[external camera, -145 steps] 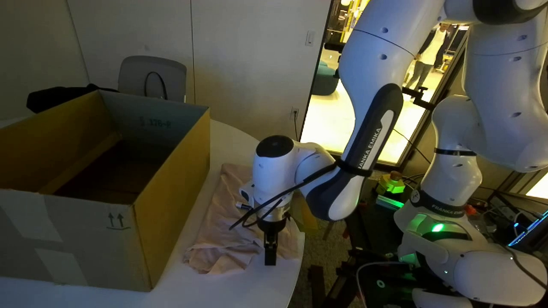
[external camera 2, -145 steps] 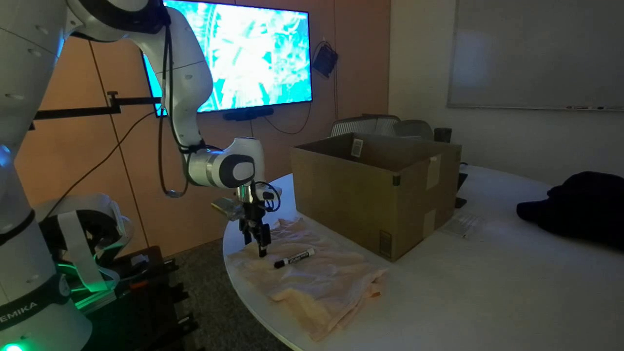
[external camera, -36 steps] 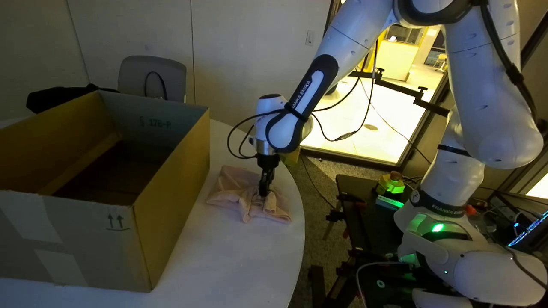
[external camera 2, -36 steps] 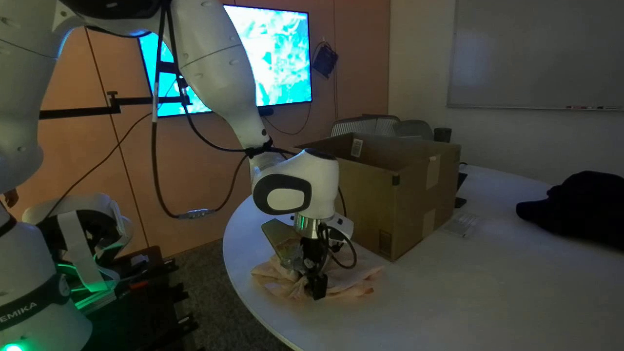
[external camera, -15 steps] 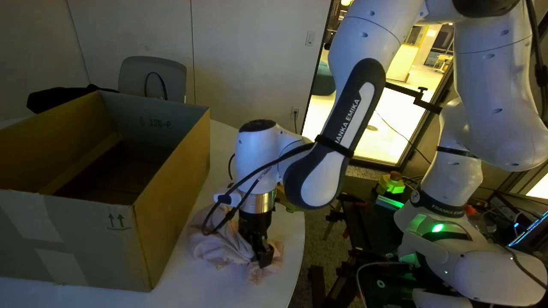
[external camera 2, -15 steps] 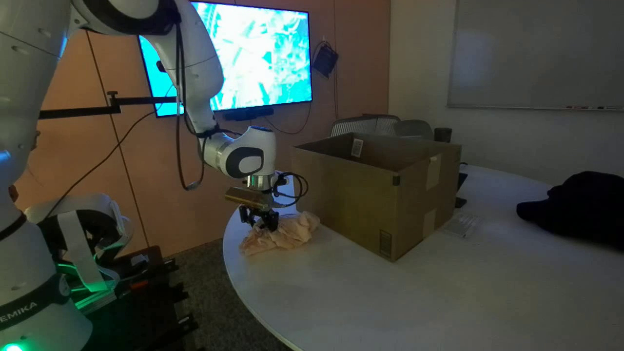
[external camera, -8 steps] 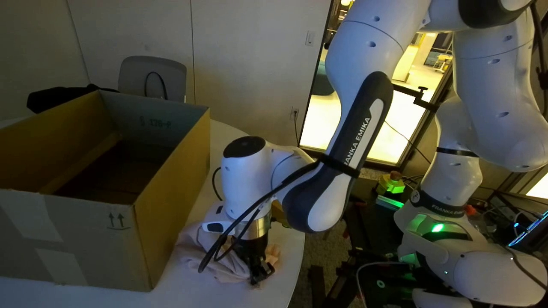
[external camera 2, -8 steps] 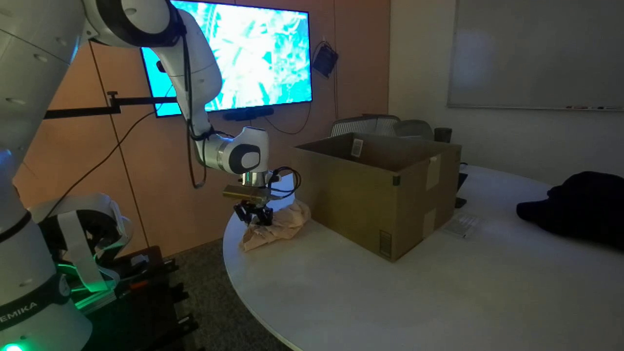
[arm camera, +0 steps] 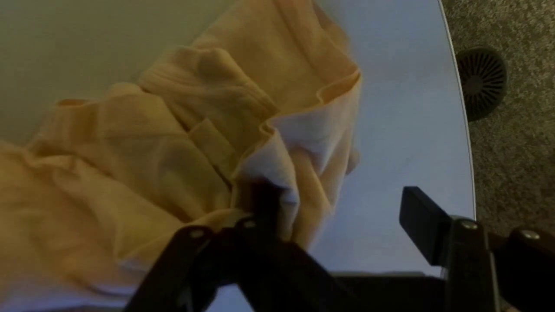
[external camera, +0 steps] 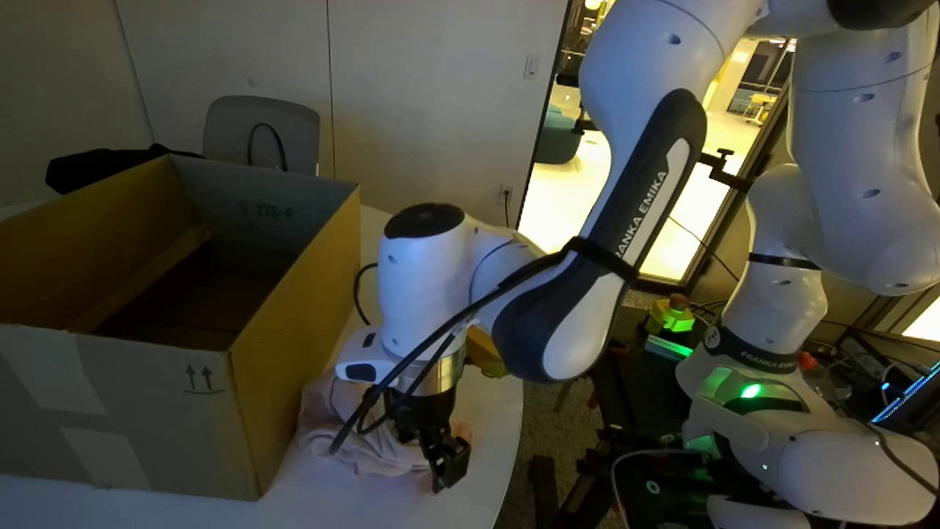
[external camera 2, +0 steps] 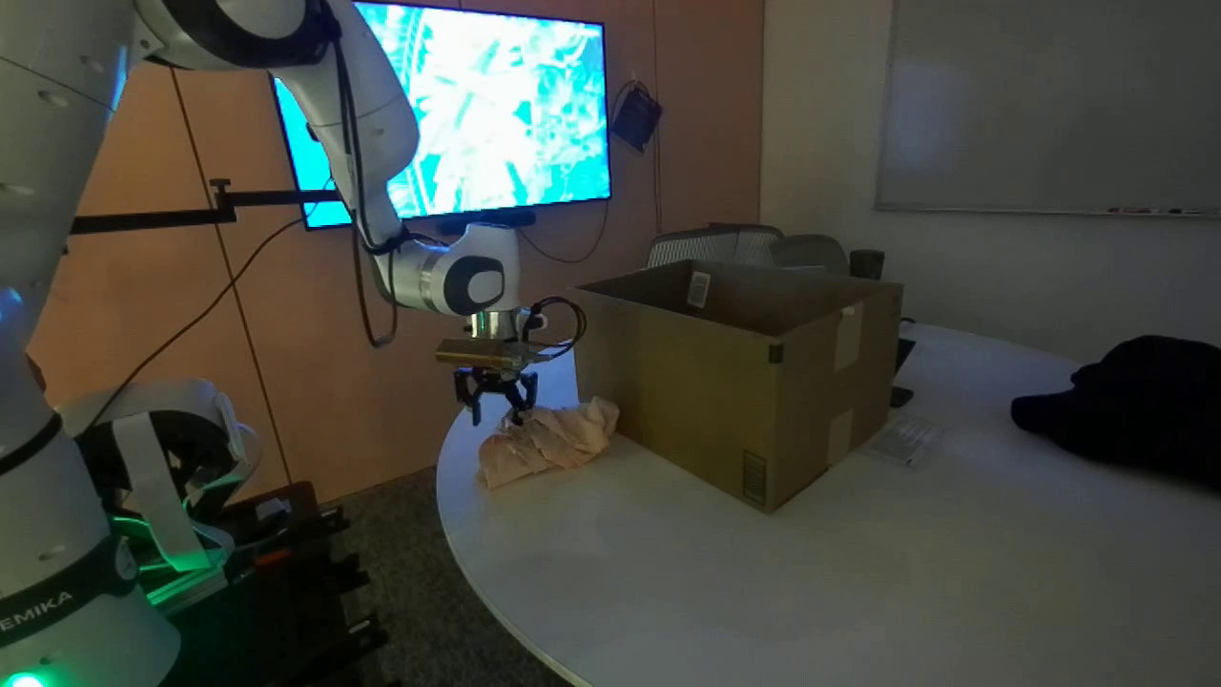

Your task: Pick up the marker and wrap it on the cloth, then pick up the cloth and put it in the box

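Cloth (external camera 2: 551, 444) still bunched, fingers (arm camera: 422, 225) now spread

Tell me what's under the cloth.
Under the cloth is the white table, visible around it. Bunched up, it covers anything else beneath; no marker shows there, so whether one is hidden cannot be told.

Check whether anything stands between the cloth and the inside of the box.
Yes: the box itself. Its tall side wall rises between the cloth and the inside; nothing else visible is in the way.
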Robot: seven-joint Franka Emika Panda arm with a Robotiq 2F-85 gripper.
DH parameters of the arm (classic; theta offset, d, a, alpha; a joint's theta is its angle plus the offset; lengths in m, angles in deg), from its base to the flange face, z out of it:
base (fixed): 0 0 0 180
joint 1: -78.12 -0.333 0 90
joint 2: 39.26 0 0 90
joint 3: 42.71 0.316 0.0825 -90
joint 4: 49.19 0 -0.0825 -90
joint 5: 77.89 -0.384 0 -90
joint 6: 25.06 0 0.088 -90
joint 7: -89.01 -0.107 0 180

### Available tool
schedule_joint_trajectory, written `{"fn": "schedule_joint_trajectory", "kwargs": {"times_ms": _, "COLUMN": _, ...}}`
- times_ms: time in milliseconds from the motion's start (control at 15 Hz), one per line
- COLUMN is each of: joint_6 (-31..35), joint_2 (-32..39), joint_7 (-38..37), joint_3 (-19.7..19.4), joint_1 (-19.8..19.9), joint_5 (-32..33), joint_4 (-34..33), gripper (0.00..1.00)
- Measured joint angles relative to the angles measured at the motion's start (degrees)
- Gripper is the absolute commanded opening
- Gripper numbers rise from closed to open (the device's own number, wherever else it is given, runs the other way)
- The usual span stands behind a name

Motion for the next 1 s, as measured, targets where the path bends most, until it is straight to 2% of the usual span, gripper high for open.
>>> {"fn": "schedule_joint_trajectory", "kwargs": {"times_ms": 467, "joint_6": 0.0, "joint_2": -4.5, "joint_7": -3.4, "joint_3": -1.3, "joint_1": 0.0, "joint_5": 0.0, "joint_4": 0.6, "gripper": 1.0}}
{"fn": "schedule_joint_trajectory", "kwargs": {"times_ms": 733, "joint_6": 0.0, "joint_2": -3.4, "joint_7": -9.9, "joint_3": -3.7, "joint_1": -0.2, "joint_5": 0.0, "joint_4": -0.1, "gripper": 1.0}}
{"fn": "schedule_joint_trajectory", "kwargs": {"times_ms": 1000, "joint_6": 0.0, "joint_2": 0.7, "joint_7": -15.3, "joint_3": -5.6, "joint_1": -0.1, "joint_5": -2.0, "joint_4": -3.0, "gripper": 1.0}}
